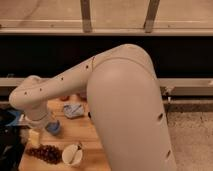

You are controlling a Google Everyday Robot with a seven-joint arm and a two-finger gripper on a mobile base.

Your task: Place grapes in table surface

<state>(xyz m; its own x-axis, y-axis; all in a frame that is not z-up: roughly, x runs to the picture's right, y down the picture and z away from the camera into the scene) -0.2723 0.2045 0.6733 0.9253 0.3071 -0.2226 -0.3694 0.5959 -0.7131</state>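
Note:
The grapes (45, 153), a dark reddish-purple lumpy bunch, lie on the light-brown wooden table surface (87, 136) at the lower left. My big cream arm fills the middle of the view and bends down at the left. Its pale gripper (34, 138) hangs just above and to the left of the grapes, open, and nothing shows in it. The arm hides much of the tabletop behind it.
A white cup (72, 154) lies right beside the grapes. A crumpled blue packet (74, 111) and a blue object (53, 128) sit further back. Dark blue things (11, 120) stand off the table's left edge. A dark wall and a window ledge run behind.

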